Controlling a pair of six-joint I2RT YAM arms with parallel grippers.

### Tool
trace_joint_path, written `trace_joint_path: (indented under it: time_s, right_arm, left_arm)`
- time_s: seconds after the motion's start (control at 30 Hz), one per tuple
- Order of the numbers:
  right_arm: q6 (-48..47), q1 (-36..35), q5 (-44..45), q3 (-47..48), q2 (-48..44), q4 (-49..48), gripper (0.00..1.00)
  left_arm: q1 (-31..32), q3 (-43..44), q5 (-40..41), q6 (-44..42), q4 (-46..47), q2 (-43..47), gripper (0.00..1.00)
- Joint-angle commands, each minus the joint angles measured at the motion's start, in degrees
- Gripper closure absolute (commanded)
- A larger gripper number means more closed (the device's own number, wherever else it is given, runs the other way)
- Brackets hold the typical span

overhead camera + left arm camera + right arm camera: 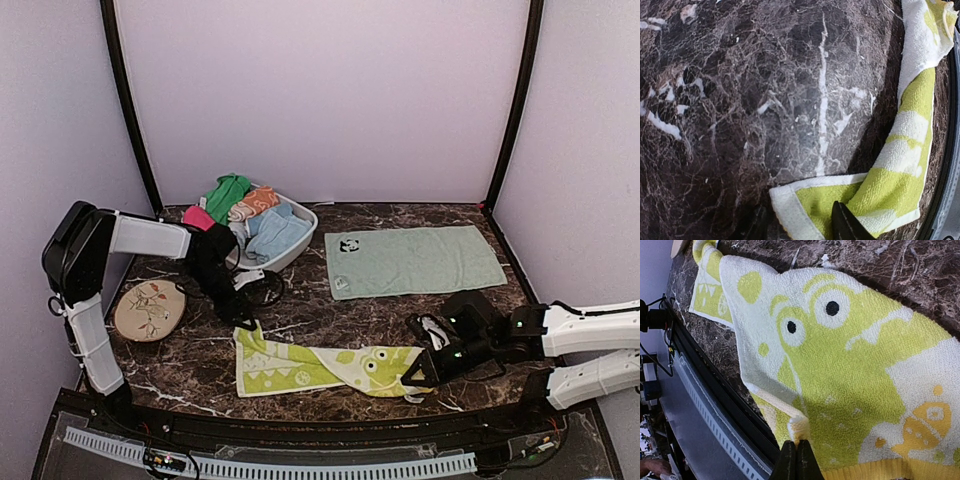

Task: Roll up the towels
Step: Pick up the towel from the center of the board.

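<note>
Since the left arm sits right across the basket [303, 236], I can't properly count what's in it. Looks like four bunched cloths: a pink towel [197, 216] half hidden at its left edge, plus green, orange and blue ones. The left gripper [243, 318] has its fingers [845, 226] cut off at the bottom of its wrist view, but they're spread, with a left-end corner of the yellow-lime towel [310, 368] lying between them. The table [330, 312] is dark marble with white veins, with pale lilac walls [320, 100] and two black posts [128, 100] at the back. Two towels are laid out: the yellow-lime one along the near edge, and a mint towel [420, 262] with a panda patch [349, 244] behind it on the right. The right gripper [418, 376] is pressed together on the yellow-lime towel's right end. One oval plate [148, 309] sits at the left.
</note>
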State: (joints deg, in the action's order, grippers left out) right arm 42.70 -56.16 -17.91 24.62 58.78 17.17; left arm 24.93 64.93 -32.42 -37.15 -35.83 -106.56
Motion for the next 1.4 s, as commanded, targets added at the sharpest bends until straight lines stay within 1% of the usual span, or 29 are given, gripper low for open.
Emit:
trace_joint_path:
  time_s: [0.0,0.13,0.33,0.5,0.57,0.67,0.8,0.83,0.87,0.97,1.1,1.27,1.37]
  right_arm:
    - [-0.07,-0.44,0.66,1.04,-0.82,-0.82,1.00]
    - [-0.25,-0.40,1.26,1.21,-1.15,-0.18,1.00]
    - [-0.74,-0.37,2.35,1.93,-2.26,1.22,1.00]
    - [-1.91,-0.36,2.88,3.44,-1.59,2.15,1.00]
    - [-2.20,-0.35,2.93,4.11,-1.32,2.32,1.00]
    - [-2.32,-0.35,3.25,4.82,-1.17,2.41,1.00]
    - [-2.44,-0.36,3.98,5.17,-1.36,2.49,1.00]
    - [-2.40,-0.35,4.06,5.24,-1.37,2.45,1.00]
    - [-2.44,-0.35,4.17,5.31,-1.34,2.43,1.00]
    - [-2.63,-0.27,4.35,6.15,-1.40,2.32,1.00]
    - [-4.32,0.52,5.02,9.42,-1.26,3.78,1.00]
    - [-7.08,4.06,3.62,14.88,-3.05,6.25,1.00]
    - [-8.28,6.20,1.86,18.17,-4.58,7.14,1.00]
  left_arm:
    - [0.41,3.64,-2.43,1.82,-2.27,-0.57,0.56]
    - [0.77,4.20,-1.93,1.41,-3.84,-1.76,0.61]
    - [0.82,3.26,-1.03,0.23,-6.96,-2.07,0.60]
    - [1.93,1.70,2.73,1.23,-4.29,-2.07,0.60]
    - [2.71,1.45,3.42,1.54,-3.72,-2.07,0.62]
    - [4.02,1.39,3.95,1.69,-3.09,-2.23,0.72]
    - [4.90,0.22,5.66,1.82,-1.33,-2.25,0.91]
    - [4.94,0.10,6.24,1.89,-1.15,-2.14,0.97]
    - [4.95,0.05,6.98,2.04,-0.84,-1.82,1.00]
    - [4.84,0.52,7.82,2.05,-1.12,0.86,1.00]
    - [4.56,3.60,8.76,2.86,-3.00,6.97,1.00]
    - [2.63,8.42,10.43,3.26,-5.96,16.95,1.00]
    - [1.94,8.97,11.42,2.86,-6.71,22.87,1.00]
